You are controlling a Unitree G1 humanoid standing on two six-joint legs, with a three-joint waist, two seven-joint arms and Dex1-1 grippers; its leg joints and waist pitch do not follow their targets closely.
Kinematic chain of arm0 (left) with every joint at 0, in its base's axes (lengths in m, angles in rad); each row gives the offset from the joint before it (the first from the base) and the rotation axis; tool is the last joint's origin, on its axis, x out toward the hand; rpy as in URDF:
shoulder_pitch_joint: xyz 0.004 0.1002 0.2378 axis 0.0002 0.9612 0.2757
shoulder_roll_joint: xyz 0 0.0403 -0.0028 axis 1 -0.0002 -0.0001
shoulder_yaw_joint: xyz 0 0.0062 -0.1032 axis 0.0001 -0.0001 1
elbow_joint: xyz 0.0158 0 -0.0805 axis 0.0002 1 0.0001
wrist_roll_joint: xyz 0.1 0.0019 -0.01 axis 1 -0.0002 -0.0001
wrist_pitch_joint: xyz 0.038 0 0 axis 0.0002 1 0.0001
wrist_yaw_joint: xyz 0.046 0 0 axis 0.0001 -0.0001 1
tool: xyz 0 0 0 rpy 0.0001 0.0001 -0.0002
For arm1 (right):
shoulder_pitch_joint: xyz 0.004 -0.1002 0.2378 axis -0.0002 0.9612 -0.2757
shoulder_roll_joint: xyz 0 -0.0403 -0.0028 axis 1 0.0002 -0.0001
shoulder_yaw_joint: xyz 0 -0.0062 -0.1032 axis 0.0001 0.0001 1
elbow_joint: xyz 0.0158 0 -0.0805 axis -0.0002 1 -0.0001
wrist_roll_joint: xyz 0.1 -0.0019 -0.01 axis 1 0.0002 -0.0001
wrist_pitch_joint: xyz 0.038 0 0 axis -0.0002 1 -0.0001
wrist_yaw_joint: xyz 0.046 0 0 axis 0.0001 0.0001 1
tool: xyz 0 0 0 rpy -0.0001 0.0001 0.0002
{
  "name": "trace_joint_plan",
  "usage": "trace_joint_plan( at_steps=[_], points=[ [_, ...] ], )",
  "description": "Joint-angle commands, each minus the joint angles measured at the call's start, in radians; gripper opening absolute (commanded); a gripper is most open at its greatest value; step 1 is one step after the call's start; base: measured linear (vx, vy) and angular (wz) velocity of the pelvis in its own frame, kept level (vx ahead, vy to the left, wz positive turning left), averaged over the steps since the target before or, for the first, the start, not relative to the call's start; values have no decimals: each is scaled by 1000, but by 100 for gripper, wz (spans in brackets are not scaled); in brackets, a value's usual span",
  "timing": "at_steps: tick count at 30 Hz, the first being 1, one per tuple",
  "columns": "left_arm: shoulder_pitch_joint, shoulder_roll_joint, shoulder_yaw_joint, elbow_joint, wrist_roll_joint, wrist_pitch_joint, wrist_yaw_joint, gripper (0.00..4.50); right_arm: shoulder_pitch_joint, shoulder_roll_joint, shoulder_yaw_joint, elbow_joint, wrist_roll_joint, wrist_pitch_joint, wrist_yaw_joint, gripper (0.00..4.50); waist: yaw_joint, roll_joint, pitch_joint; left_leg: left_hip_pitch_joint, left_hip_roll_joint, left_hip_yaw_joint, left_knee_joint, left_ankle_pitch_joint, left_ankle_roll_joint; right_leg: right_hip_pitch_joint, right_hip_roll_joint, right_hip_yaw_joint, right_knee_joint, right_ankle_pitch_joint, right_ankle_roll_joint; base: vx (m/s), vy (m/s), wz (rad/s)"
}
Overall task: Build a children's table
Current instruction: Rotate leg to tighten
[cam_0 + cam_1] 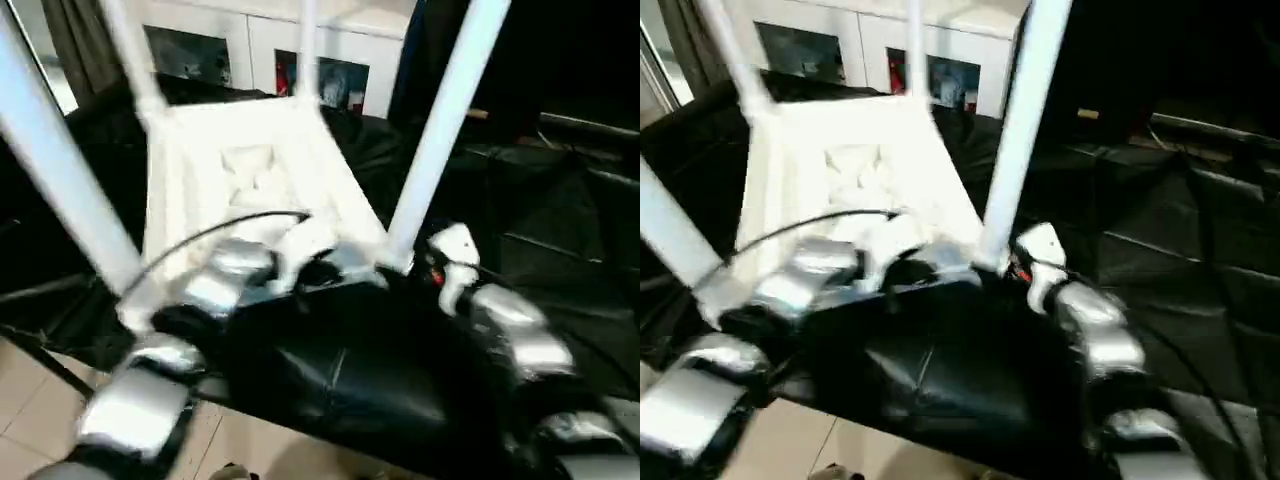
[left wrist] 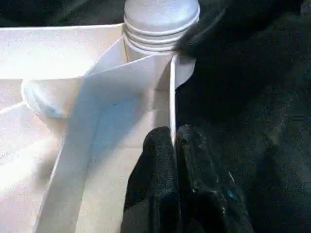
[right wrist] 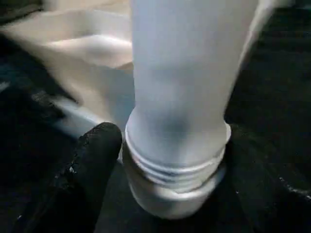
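Black cloth [image 1: 380, 390] bears the table [image 1: 250, 170]; left gripper [image 2: 174, 141] pinches its rim, right gripper [image 3: 160, 160] grips a leg

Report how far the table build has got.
Done: the top lies upside down with four legs standing in its corners. In hand: the left end effector pinches the top's rim; the right end effector is at the near right leg, whose threads still show. Left: seating that leg, flipping the table.
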Motion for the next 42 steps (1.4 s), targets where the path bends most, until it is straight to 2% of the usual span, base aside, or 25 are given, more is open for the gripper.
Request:
trace_joint_plan(
  at_steps=[1, 5, 9, 10, 12, 14, 15, 22, 25, 27, 28, 29, 31, 33, 34, 35, 36, 37, 38, 41, 42],
  points=[
    [23, -15, -25, -47, -49, 8, -104, 0, 4, 2, 66, -60, 27, 21, 134, 362, 5, -14, -54, 5, 33, -13, -65, -173, 109, 47, -63, 37, -68, -121, -244, 0, 0, 0],
    [60, 38, -25, -124, -86, 47, -219, 0, 21, -49, 63, -93, 45, 40, 223, 362, 13, -11, -53, 11, 39, -9, -66, -179, 89, 45, -63, 36, -63, -123, -266, 0, 0, 0],
    [80, 60, -21, -166, -105, 68, -263, 0, 33, -68, 62, -123, 58, 59, 255, 362, 25, -14, -51, 13, 38, -6, -66, -176, 79, 43, -63, 38, -64, -129, -259, 0, 0, 0],
    [84, 64, -20, -175, -108, 72, -267, 0, 37, -71, 64, -132, 63, 66, 261, 362, 25, -14, -51, 13, 38, -7, -67, -179, 73, 44, -63, 38, -65, -140, -254, 0, 0, 0],
    [89, 68, -16, -188, -110, 79, -266, 0, 42, -71, 68, -142, 68, 75, 271, 328, 25, -14, -50, 13, 37, -8, -68, -193, 64, 43, -64, 39, -67, -167, -243, 0, 0, 0],
    [90, 68, -11, -191, -108, 81, -259, 0, 43, -68, 72, -143, 68, 81, 278, 325, 22, -16, -50, 12, 35, -9, -68, -194, 57, 43, -65, 39, -69, -182, -235, 0, 0, 0],
    [91, 68, -10, -194, -108, 82, -256, 0, 45, -67, 75, -144, 68, 84, 280, 299, 22, -16, -51, 12, 35, -9, -68, -189, 56, 43, -65, 40, -68, -175, -236, 0, 0, 0],
    [98, 59, -1, -199, -91, 77, -196, 0, 68, -56, 81, -173, 69, 111, 266, 271, 22, -18, -51, 12, 33, -9, -66, -167, 65, 44, -63, 39, -66, -143, -238, 0, 0, 0],
    [81, 35, 17, -151, -61, 59, -67, 0, 74, -19, 64, -136, 54, 103, 171, 271, 20, -18, -50, 13, 33, -11, -67, -186, 55, 43, -66, 40, -70, -173, -233, 0, 0, 0],
    [66, 9, 33, -119, -48, 58, 22, 0, 72, 21, 42, -98, 28, 96, 49, 270, 16, -19, -46, 15, 31, -11, -70, -213, 40, 38, -65, 41, -77, -231, -219, 0, 0, 0],
    [52, -8, 43, -96, -38, 63, 86, 0, 67, 44, 29, -71, 14, 99, -24, 270, 16, -19, -44, 19, 30, -12, -72, -237, 23, 35, -67, 41, -84, -292, -202, 0, 0, 0],
    [37, -29, 50, -71, -27, 69, 150, 0, 61, 73, 15, -44, -3, 97, -115, 270, 14, -22, -45, 18, 29, -15, -73, -245, 11, 38, -68, 40, -87, -332, -185, 0, 0, 0],
    [15, -60, 57, -36, -11, 83, 241, 0, 48, 119, -9, -11, -19, 111, -252, 270, 11, -19, -43, 21, 29, -15, -75, -257, 1, 30, -66, 43, -92, -361, -169, 0, 0, 0],
    [-7, -111, 60, -5, -1, 105, 326, 0, 18, 179, -41, 39, -25, 137, -415, 270, 11, -19, -45, 20, 28, -17, -76, -255, -9, 32, -68, 42, -92, -370, -159, 0, 0, 0],
    [-13, -136, 57, 2, 2, 110, 348, 0, 2, 202, -51, 62, -27, 145, -474, 270, 8, -17, -44, 22, 28, -17, -77, -256, -13, 29, -67, 43, -92, -367, -160, 0, 0, 0],
    [-17, -151, 54, 9, 4, 110, 363, 0, -8, 218, -58, 77, -30, 148, -512, 270, 8, -19, -44, 20, 26, -18, -77, -260, -12, 34, -66, 41, -94, -373, -154, 0, 0, 0],
    [-21, -172, 45, 15, 10, 107, 374, 0, -22, 239, -56, 88, -39, 147, -543, 270, 9, -13, -45, 20, 26, -18, -77, -259, -10, 34, -67, 42, -93, -363, -155, 0, 0, 0],
    [-23, -184, 38, 19, 14, 104, 381, 0, -30, 252, -54, 94, -46, 145, -561, 270, 9, -12, -46, 23, 27, -16, -76, -259, -7, 30, -66, 44, -94, -339, -159, 0, 0, 0],
    [-23, -201, 29, 21, 17, 100, 377, 0, -39, 265, -34, 100, -74, 122, -576, 270, 8, -11, -47, 20, 26, -17, -76, -254, -5, 33, -64, 43, -91, -314, -162, 0, 0, 0],
    [-25, -219, 11, 24, 23, 88, 359, 0, -49, 270, 32, 104, -141, 45, -561, 270, 10, -15, -50, 16, 24, -14, -73, -232, 11, 39, -63, 44, -85, -255, -169, 0, 0, 0],
    [-25, -219, 10, 24, 23, 88, 359, 0, -50, 270, 32, 104, -142, 43, -561, 326, 11, -12, -49, 15, 24, -14, -74, -230, 15, 39, -64, 44, -85, -255, -169, 0, 0, 0]
  ],
)
